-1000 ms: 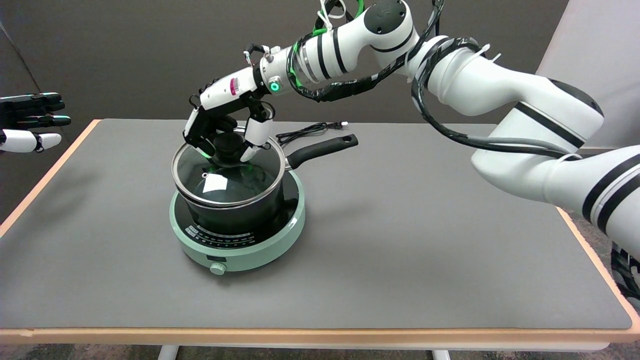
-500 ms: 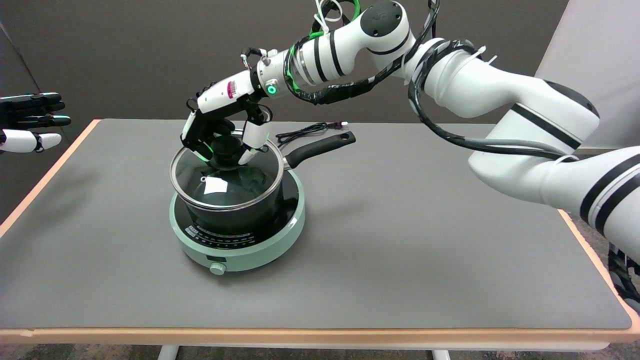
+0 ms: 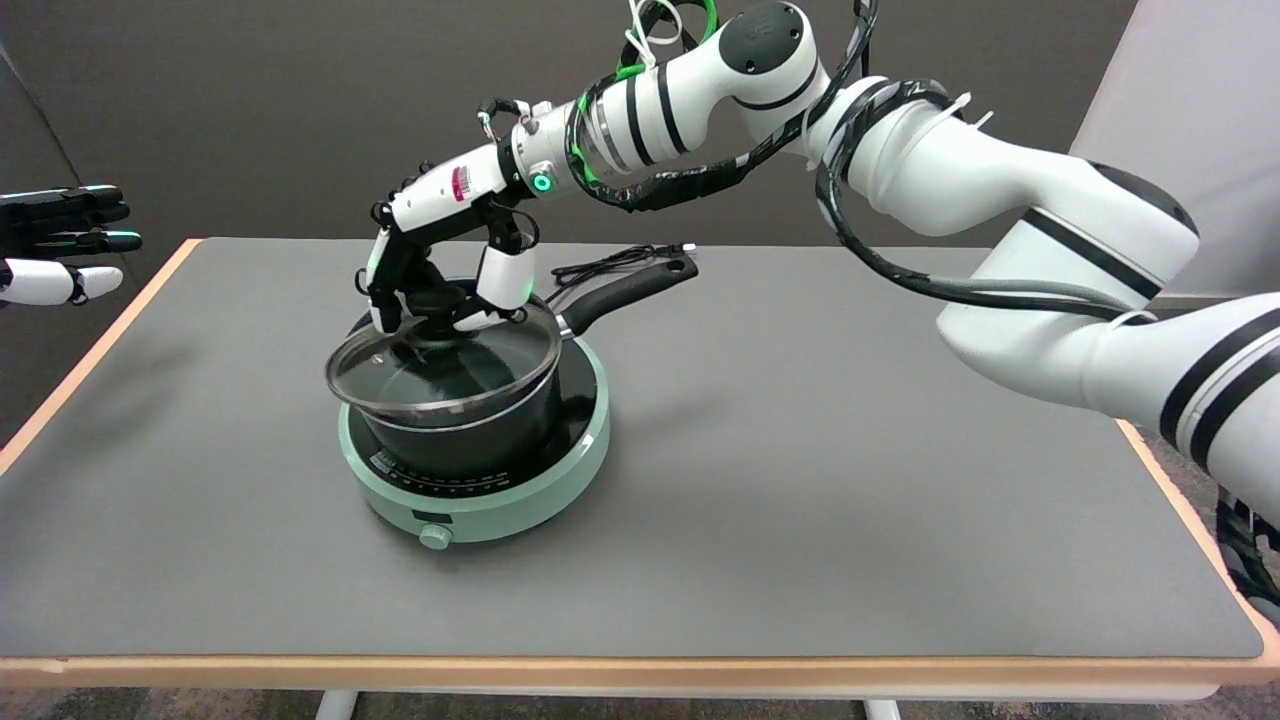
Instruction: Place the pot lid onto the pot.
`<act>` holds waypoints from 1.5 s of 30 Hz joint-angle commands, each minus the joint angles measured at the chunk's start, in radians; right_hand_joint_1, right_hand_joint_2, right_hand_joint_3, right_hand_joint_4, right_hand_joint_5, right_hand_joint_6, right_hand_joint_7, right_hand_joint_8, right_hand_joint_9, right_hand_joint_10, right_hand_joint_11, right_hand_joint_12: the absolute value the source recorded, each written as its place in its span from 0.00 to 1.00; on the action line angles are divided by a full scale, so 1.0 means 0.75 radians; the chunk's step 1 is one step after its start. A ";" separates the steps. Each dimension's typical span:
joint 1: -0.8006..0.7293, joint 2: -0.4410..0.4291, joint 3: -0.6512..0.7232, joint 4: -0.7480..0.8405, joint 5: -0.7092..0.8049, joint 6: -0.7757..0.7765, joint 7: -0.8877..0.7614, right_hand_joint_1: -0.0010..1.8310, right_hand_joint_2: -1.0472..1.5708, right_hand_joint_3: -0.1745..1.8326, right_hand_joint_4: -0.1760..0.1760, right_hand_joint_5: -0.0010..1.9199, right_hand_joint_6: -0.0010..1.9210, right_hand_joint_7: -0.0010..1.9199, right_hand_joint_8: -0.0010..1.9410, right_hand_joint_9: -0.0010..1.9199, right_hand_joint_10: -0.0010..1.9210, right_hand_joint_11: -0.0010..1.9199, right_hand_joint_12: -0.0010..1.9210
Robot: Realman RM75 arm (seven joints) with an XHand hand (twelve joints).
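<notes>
A black pot (image 3: 470,430) with a long black handle (image 3: 625,290) stands on a pale green induction cooker (image 3: 480,500) left of the table's middle. The glass lid (image 3: 440,365) with a steel rim lies over the pot's mouth, shifted a little to the left and raised above the pot's front rim. My right hand (image 3: 440,280) reaches down from above and grips the lid's black knob (image 3: 432,302), with fingers on both sides of it.
A black cable (image 3: 610,262) lies on the grey table (image 3: 850,450) behind the pot handle. The idle left hand (image 3: 60,240) hangs in the air at the far left. The cooker's dial (image 3: 435,537) faces the near edge.
The right hand has tilted the lid by its knob and carried it slightly left; the lid now sits with its front edge raised over the pot. The pot handle has swung slightly left.
</notes>
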 commanded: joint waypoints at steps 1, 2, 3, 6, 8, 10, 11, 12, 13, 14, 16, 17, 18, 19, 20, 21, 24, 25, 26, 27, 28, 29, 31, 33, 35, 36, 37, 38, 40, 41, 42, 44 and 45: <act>-0.004 0.015 0.000 0.018 0.001 0.024 0.000 0.59 0.69 0.54 0.81 0.33 0.19 0.37 0.18 0.26 0.54 0.00 0.83; -0.005 0.015 0.000 0.018 0.001 0.023 0.000 0.60 0.68 0.54 0.80 0.33 0.18 0.37 0.17 0.26 0.52 0.00 0.82; -0.006 0.017 0.001 0.018 0.001 0.021 0.000 0.61 0.67 0.54 0.79 0.33 0.17 0.36 0.16 0.26 0.50 0.00 0.80; -0.008 0.019 0.002 0.018 0.001 0.015 0.000 0.63 0.66 0.54 0.80 0.33 0.17 0.36 0.15 0.27 0.47 0.00 0.78; -0.010 0.021 0.002 0.018 0.001 0.012 0.000 0.63 0.66 0.54 0.80 0.33 0.17 0.36 0.14 0.27 0.46 0.00 0.77; -0.012 0.024 0.002 0.020 0.001 0.011 0.000 0.63 0.65 0.54 0.80 0.34 0.18 0.36 0.14 0.27 0.45 0.00 0.77; -0.014 0.025 0.003 0.020 0.001 0.011 0.000 0.64 0.65 0.54 0.80 0.34 0.18 0.37 0.14 0.27 0.45 0.00 0.76; -0.015 0.026 0.004 0.021 0.001 0.011 0.000 0.64 0.65 0.54 0.80 0.34 0.18 0.37 0.14 0.27 0.45 0.00 0.76; -0.015 0.028 0.004 0.023 0.001 0.010 0.000 0.64 0.64 0.54 0.80 0.34 0.18 0.37 0.14 0.27 0.45 0.00 0.76; -0.016 0.031 0.005 0.025 0.001 0.009 0.000 0.64 0.64 0.54 0.80 0.34 0.18 0.37 0.14 0.27 0.45 0.00 0.76; -0.017 0.036 0.006 0.031 0.001 0.009 0.000 0.64 0.64 0.54 0.80 0.34 0.18 0.37 0.14 0.27 0.44 0.00 0.76; -0.018 0.038 0.007 0.034 0.001 0.009 0.000 0.64 0.64 0.54 0.79 0.34 0.17 0.37 0.14 0.27 0.44 0.00 0.76; -0.019 0.039 0.008 0.035 0.001 0.009 0.000 0.65 0.64 0.54 0.78 0.33 0.17 0.36 0.14 0.28 0.44 0.00 0.76; -0.019 0.041 0.011 0.037 -0.002 0.009 0.000 0.65 0.64 0.55 0.77 0.33 0.16 0.36 0.14 0.27 0.44 0.00 0.76; -0.019 0.045 0.015 0.044 -0.008 0.009 0.000 0.65 0.64 0.55 0.77 0.33 0.16 0.36 0.14 0.27 0.44 0.00 0.76; -0.019 0.051 0.018 0.052 -0.011 0.009 0.000 0.66 0.63 0.55 0.76 0.32 0.16 0.35 0.13 0.27 0.43 0.00 0.76; -0.018 0.078 0.057 0.096 -0.043 0.009 0.000 0.65 0.62 0.60 0.71 0.29 0.14 0.31 0.12 0.27 0.28 0.00 0.75; -0.019 0.087 0.075 0.110 -0.063 0.009 0.000 0.63 0.62 0.62 0.70 0.28 0.12 0.28 0.10 0.26 0.23 0.02 0.72; -0.021 0.099 0.097 0.129 -0.086 0.008 0.000 0.60 0.61 0.62 0.69 0.26 0.10 0.26 0.08 0.24 0.19 0.06 0.64; -0.023 0.106 0.112 0.146 -0.101 0.007 0.000 0.58 0.60 0.63 0.68 0.25 0.10 0.24 0.08 0.22 0.17 0.10 0.56; -0.025 0.112 0.126 0.156 -0.105 0.006 0.000 0.56 0.59 0.64 0.66 0.23 0.10 0.22 0.09 0.21 0.15 0.12 0.48; -0.027 0.123 0.143 0.173 -0.105 0.002 0.000 0.55 0.58 0.64 0.65 0.22 0.10 0.20 0.09 0.19 0.13 0.14 0.42; -0.033 0.139 0.162 0.196 -0.104 -0.001 0.000 0.54 0.57 0.64 0.65 0.21 0.09 0.19 0.09 0.19 0.12 0.14 0.39; -0.042 0.152 0.179 0.219 -0.105 -0.003 0.000 0.53 0.57 0.63 0.64 0.20 0.09 0.18 0.09 0.18 0.12 0.15 0.38; -0.046 0.166 0.189 0.229 -0.107 -0.011 0.000 0.52 0.57 0.63 0.64 0.20 0.09 0.17 0.09 0.18 0.12 0.15 0.38; -0.049 0.173 0.199 0.235 -0.112 -0.017 0.000 0.52 0.56 0.62 0.64 0.20 0.09 0.17 0.09 0.17 0.12 0.15 0.38; -0.053 0.178 0.213 0.243 -0.122 -0.022 0.000 0.52 0.56 0.62 0.64 0.20 0.09 0.17 0.09 0.17 0.12 0.15 0.37; -0.059 0.185 0.232 0.257 -0.135 -0.028 0.000 0.52 0.56 0.62 0.63 0.19 0.09 0.16 0.09 0.16 0.12 0.14 0.36; -0.074 0.205 0.270 0.298 -0.154 -0.041 0.001 0.48 0.55 0.59 0.61 0.17 0.09 0.14 0.09 0.14 0.12 0.13 0.31; -0.084 0.216 0.287 0.319 -0.152 -0.043 0.002 0.46 0.55 0.58 0.61 0.16 0.09 0.13 0.09 0.12 0.12 0.12 0.29; -0.092 0.223 0.300 0.337 -0.147 -0.043 0.005 0.45 0.55 0.57 0.60 0.16 0.08 0.12 0.08 0.12 0.12 0.11 0.29; -0.114 0.243 0.328 0.388 -0.143 -0.043 0.028 0.42 0.54 0.55 0.60 0.14 0.08 0.10 0.08 0.09 0.12 0.10 0.29; -0.123 0.249 0.337 0.405 -0.143 -0.039 0.032 0.40 0.54 0.54 0.59 0.14 0.08 0.09 0.08 0.08 0.12 0.09 0.28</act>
